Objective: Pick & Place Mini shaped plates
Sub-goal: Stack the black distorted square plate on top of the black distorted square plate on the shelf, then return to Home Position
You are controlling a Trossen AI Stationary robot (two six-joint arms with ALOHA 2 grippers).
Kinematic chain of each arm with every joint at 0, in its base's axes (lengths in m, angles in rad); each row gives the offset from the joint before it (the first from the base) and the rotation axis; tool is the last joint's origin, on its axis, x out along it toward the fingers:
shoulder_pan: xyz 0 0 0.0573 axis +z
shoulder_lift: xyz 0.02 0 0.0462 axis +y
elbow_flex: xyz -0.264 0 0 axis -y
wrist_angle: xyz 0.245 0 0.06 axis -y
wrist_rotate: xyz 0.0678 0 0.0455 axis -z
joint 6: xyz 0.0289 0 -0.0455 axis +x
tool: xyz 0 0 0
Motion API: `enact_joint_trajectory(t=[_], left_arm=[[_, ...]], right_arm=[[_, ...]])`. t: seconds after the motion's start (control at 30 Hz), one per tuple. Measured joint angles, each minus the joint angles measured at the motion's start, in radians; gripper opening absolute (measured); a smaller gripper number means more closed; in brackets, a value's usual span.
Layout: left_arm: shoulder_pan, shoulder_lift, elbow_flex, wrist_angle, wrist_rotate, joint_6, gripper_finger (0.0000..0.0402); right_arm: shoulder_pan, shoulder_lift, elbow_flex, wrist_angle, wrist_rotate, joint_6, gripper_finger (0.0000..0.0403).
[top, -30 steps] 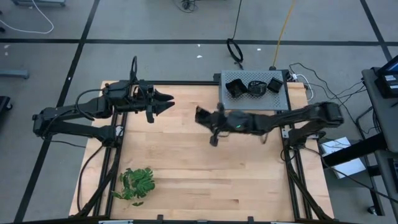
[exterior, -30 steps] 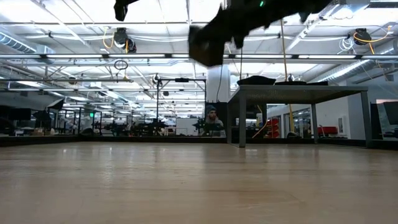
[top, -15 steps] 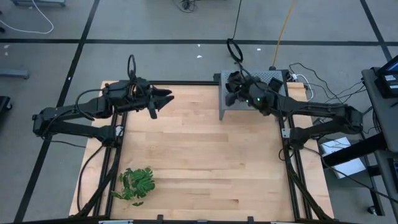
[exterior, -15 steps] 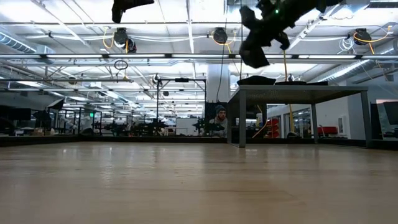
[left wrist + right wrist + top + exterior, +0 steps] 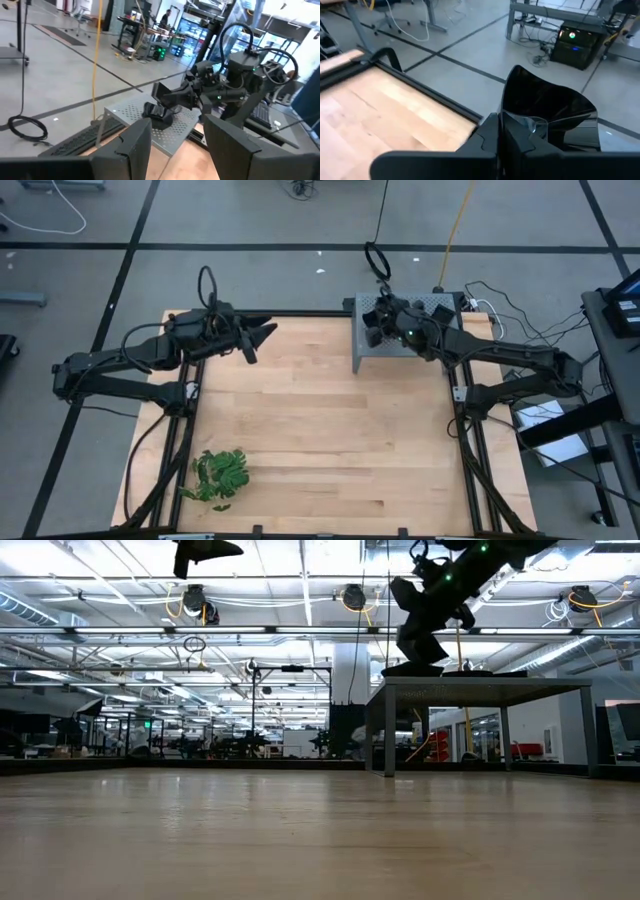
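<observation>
My right gripper (image 5: 378, 320) is shut on a glossy black mini shaped plate (image 5: 547, 112) and hovers above the left part of the grey perforated box (image 5: 362, 352) at the table's far right. In the left wrist view that plate (image 5: 161, 92) hangs over another black plate (image 5: 158, 113) lying flat on the box top (image 5: 131, 111). The low view shows plates (image 5: 412, 668) resting on the box. My left gripper (image 5: 265, 332) stands open in the air at the table's far left, with nothing between its fingers (image 5: 131, 146). My right gripper pinches the plate by one edge (image 5: 522, 122) between its two fingers. The rest of the plate stands out beyond the fingertips, tilted up on edge. It hangs clear of the box top and of the plates lying there.
A green leafy sprig (image 5: 221, 475) lies on the wooden table (image 5: 320, 440) near its front left corner. Dark rails (image 5: 470, 460) frame the table's sides. Cables (image 5: 378, 260) trail on the floor behind the box.
My right gripper has carried the plate from above the table's middle toward the far right edge and up. It now hovers over the grey box, and its wrist has turned on the way. My left gripper has swung its fingers a little toward the far edge without leaving its place.
</observation>
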Motion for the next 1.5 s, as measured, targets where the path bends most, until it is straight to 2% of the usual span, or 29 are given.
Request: enact_joint_trajectory(t=[0.13,0.47,0.97,1.23,1.33,1.5], left_arm=[[0.001,0.0,0.0,0.005,-0.003,0.0,0.0184],[0.001,0.0,0.0,0.006,-0.004,-0.001,0.0184],[0.001,0.0,0.0,0.006,-0.004,-0.003,0.0184],[0.001,-0.022,-0.001,0.005,-0.004,0.013,0.0184],[0.001,-0.063,-0.001,0.006,-0.004,0.073,0.0184],[0.001,-0.156,-0.001,-0.003,-0.005,0.159,0.0184]], right_arm=[[-0.006,0.008,0.0,-0.054,0.0,0.0,0.0],[-0.005,0.01,0.001,-0.044,0.0,-0.019,0.0005],[-0.005,-0.004,0.001,0.012,-0.002,-0.034,0.0104],[-0.004,-0.093,0.001,0.062,-0.182,-0.035,0.0141],[-0.004,-0.148,0.001,0.049,-0.211,-0.048,0.0145],[-0.004,-0.265,0.001,0.016,-0.214,-0.175,0.0141]])
